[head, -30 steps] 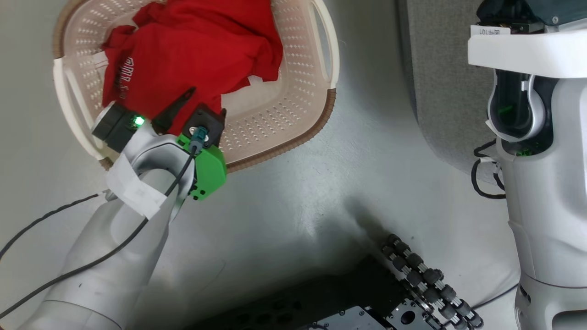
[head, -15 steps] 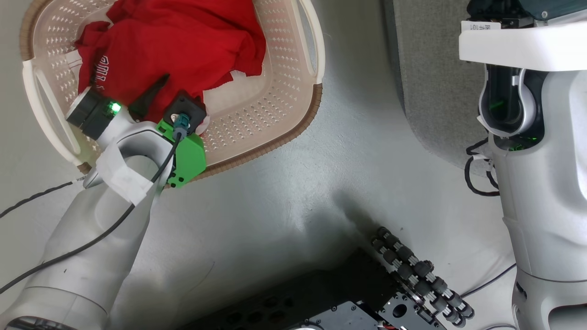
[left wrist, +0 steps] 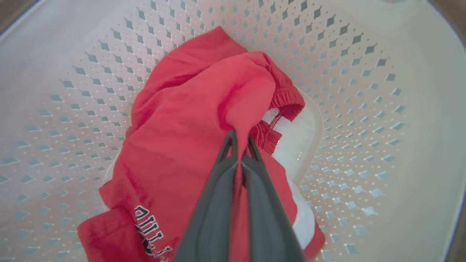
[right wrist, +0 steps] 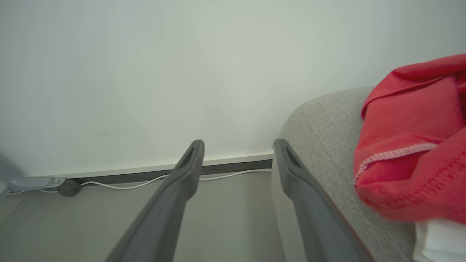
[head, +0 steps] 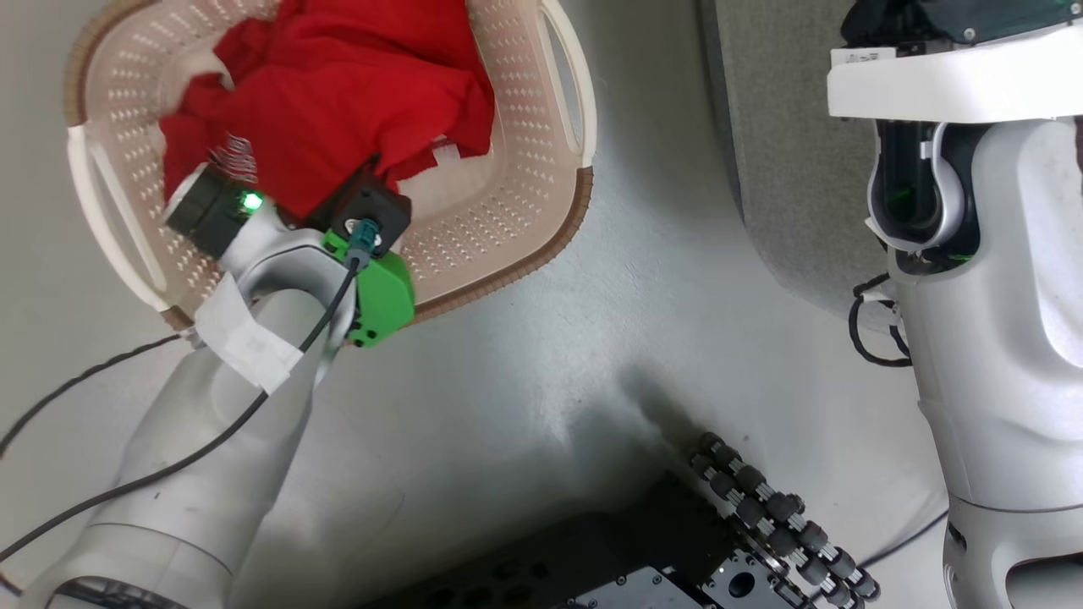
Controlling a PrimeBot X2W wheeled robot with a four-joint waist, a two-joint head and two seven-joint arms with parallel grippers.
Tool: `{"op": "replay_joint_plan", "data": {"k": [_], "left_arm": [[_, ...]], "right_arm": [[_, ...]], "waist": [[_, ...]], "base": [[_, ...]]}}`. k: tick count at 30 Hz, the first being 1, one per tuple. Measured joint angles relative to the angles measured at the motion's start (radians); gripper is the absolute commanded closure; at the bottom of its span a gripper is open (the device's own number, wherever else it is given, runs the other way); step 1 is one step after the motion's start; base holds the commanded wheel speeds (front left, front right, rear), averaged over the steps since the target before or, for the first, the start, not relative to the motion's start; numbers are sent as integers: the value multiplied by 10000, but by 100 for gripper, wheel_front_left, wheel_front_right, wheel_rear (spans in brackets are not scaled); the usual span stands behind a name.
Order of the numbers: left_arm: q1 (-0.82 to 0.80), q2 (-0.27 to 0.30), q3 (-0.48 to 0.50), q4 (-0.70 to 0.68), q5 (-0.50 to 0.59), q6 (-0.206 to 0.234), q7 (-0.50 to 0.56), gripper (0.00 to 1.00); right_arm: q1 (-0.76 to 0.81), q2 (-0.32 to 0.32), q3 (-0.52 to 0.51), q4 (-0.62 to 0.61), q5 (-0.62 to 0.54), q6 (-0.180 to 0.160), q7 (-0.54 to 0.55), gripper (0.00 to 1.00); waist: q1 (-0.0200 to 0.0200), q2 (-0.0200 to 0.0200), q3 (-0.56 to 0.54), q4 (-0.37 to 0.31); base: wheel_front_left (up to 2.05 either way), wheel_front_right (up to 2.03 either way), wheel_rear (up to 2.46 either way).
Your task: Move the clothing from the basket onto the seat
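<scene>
1. Nearest in, low in the head view: the robot's dark base [head: 592,567] sits on the pale grey floor [head: 550,364], and the left forearm [head: 203,457] reaches from the lower left up to the basket [head: 508,254].
2. Left end effector [left wrist: 240,137]: clamped on the clothing [left wrist: 189,120]! The left wrist view has both dark fingers pressed together with a fold of red fabric pinched between them, and the cloth bunches to a peak at the tips.
3. That red garment carries white lettering near its lower edge and a white patch on its right side. It lies inside the basket, on the perforated bottom.
4. The basket stands on the floor at the upper left of the head view, with a brown rim and a white handle on each side.
5. Over to the right end effector [right wrist: 236,145]: jaws spread wide, nothing between them, close beside the rounded edge of the grey seat [right wrist: 320,123]. I can't tell if the finger touches it.
6. On the seat, at the right of the right wrist view, a second red garment [right wrist: 411,145] with a pale stitched hem, and white fabric under it.
7. Furthest back: a white wall [right wrist: 182,72], with a white cable [right wrist: 145,185] along the skirting.
</scene>
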Motion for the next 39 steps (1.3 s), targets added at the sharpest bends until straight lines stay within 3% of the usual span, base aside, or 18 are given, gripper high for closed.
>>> {"op": "replay_joint_plan", "data": {"k": [18, 39], "left_arm": [[276, -437, -29, -504, -1467, -464, -696, 100], [1085, -464, -54, -2153, -3887, -520, -782, 100]], "right_arm": [[1002, -345, -151, 1463, -382, 245, -2, 0], [2448, -485, -117, 2606, -506, 639, 0, 0]], "waist": [[0, 0, -1862, 802], [-1, 0, -4762, 2288]], "base": [[0, 0, 0], [0, 0, 0]]}}
